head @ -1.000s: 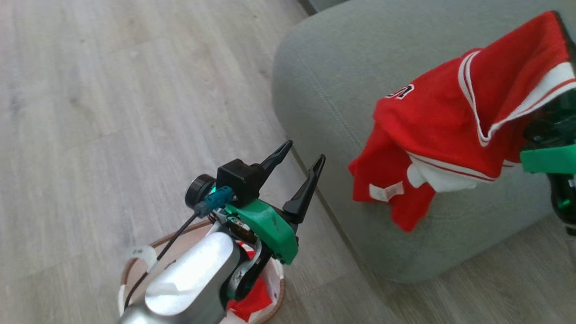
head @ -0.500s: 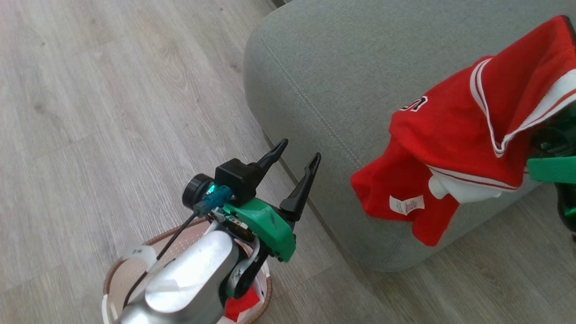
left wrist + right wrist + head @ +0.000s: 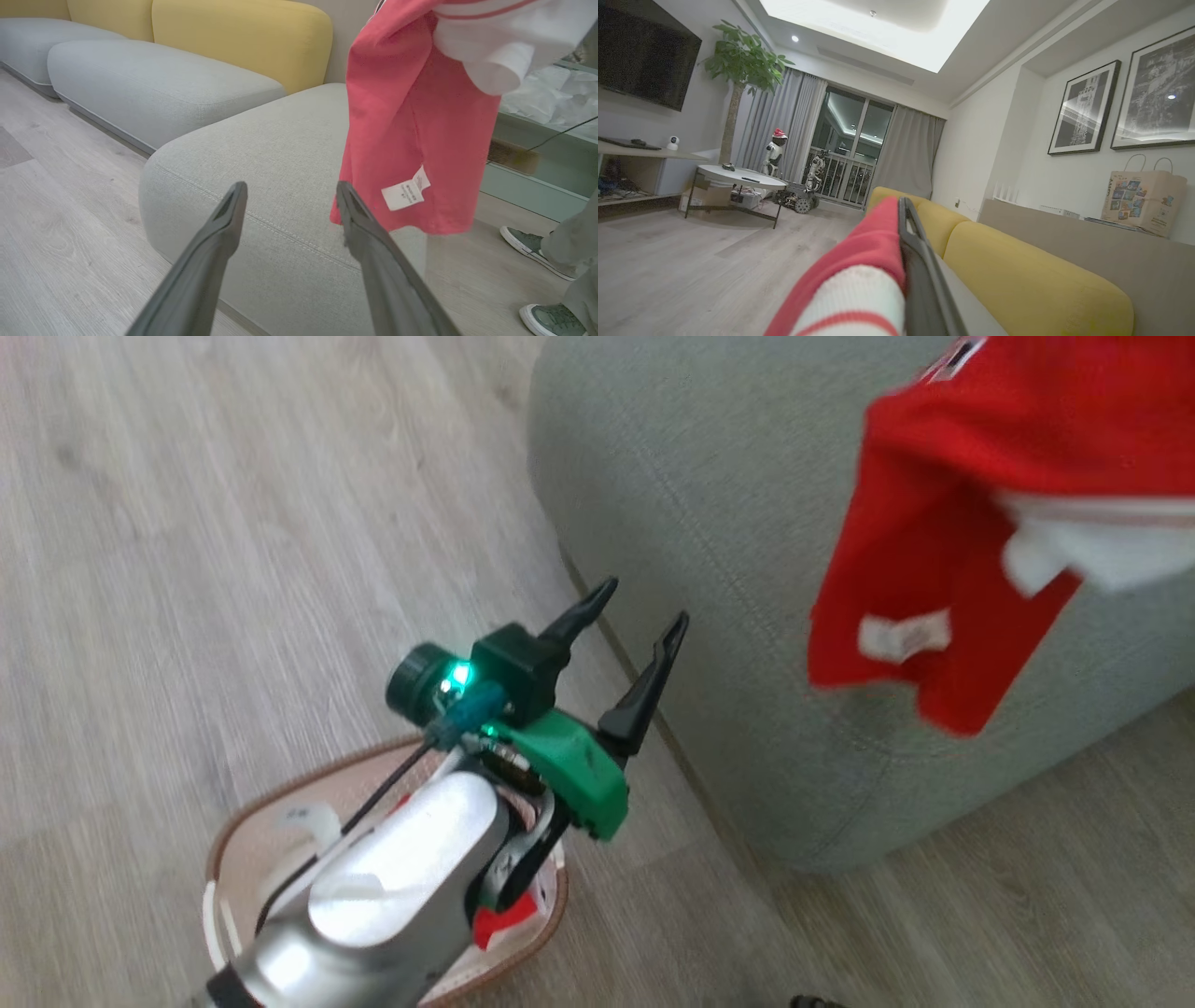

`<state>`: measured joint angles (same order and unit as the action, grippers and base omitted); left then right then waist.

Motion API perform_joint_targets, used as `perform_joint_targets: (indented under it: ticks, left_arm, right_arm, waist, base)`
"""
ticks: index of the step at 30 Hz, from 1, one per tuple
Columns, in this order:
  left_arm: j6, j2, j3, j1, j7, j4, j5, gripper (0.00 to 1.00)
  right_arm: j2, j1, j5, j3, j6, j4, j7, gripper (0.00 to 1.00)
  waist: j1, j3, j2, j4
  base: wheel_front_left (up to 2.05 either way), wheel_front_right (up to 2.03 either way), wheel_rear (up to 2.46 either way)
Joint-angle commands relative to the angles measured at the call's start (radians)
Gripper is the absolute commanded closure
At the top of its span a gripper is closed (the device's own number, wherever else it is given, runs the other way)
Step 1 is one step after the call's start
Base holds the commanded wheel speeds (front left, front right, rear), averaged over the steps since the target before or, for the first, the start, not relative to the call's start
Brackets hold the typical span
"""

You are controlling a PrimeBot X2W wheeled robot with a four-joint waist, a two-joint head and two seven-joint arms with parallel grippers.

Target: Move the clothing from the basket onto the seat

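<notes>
Clothing [image 3: 934, 504] hangs from the right gripper over the seat; one piece is left in the basket

The right gripper [image 3: 901, 207] is closed on the red cloth. In its wrist view, the red fabric and its white striped trim lie pressed along the one dark finger I can see. The other finger is under the cloth. I think the grip is at an edge, so that the rest of the piece falls free below the gripper and can be laid down flat.

The left gripper [image 3: 643, 602] has its fingers wide apart with nothing between them. It points at the seat [image 3: 709, 523], which is just in front of its tips. The hanging piece is ahead of it and to its right.

The basket [image 3: 233, 840] stands on the floor [image 3: 187, 523] under the left forearm, behind this gripper. The forearm covers most of it, so only a small corner of the second piece [image 3: 499, 926] shows.

The head view is blurred, and the top of the held piece is cut off. I cannot tell whether its lower hem touches the seat. A person's shoes [image 3: 528, 242] stand past the cloth.
</notes>
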<state>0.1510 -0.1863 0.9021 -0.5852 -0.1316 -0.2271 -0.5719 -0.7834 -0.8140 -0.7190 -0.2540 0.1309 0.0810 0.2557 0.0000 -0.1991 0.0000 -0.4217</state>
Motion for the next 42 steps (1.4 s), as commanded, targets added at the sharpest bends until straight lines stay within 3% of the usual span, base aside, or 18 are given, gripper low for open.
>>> perform_joint_targets:
  ticks: [1, 11, 28, 33, 41, 42]
  left_arm:
    - [0.006, -0.004, -0.026, -0.067, 0.005, 0.035, 0.013, 0.00]
    - [0.012, 0.035, -0.002, -0.143, 0.022, 0.018, 0.046, 0.00]
    - [0.027, 0.097, 0.025, -0.226, -0.005, -0.032, 0.074, 0.00]
    - [0.031, 0.104, 0.026, -0.233, -0.017, -0.047, 0.071, 0.00]
    - [0.030, 0.105, 0.024, -0.223, -0.031, -0.066, 0.054, 0.00]
    - [0.030, 0.105, 0.024, -0.221, -0.033, -0.068, 0.052, 0.00]
  right_arm:
    - [-0.043, -0.051, -0.025, -0.015, 0.000, 0.012, 0.006, 1.00]
    - [-0.130, -0.270, -0.158, -0.125, 0.000, 0.276, 0.006, 1.00]
    - [-0.099, -0.248, -0.241, -0.363, 0.000, 0.754, -0.003, 1.00]
    - [-0.081, -0.226, -0.346, -0.443, 0.000, 0.850, -0.140, 1.00]
    - [-0.098, -0.204, -0.495, -0.535, 0.000, 0.881, -0.425, 1.00]
    - [-0.099, -0.207, -0.503, -0.544, 0.000, 0.882, -0.443, 0.93]
  waist:
    - [0.0000, -0.049, 0.0000, 0.033]
    - [0.0000, -0.182, 0.0000, 0.110]
    - [0.0000, -0.340, 0.0000, 0.235]
    - [0.0000, -0.348, 0.0000, 0.259]
    - [0.0000, -0.318, 0.0000, 0.266]
    - [0.0000, -0.311, 0.0000, 0.265]
  base:
    - [0.00, 0.00, 0.00]
    - [0.00, 0.00, 0.00]
    - [0.00, 0.00, 0.00]
    - [0.00, 0.00, 0.00]
    - [0.00, 0.00, 0.00]
    - [0.00, 0.00, 0.00]
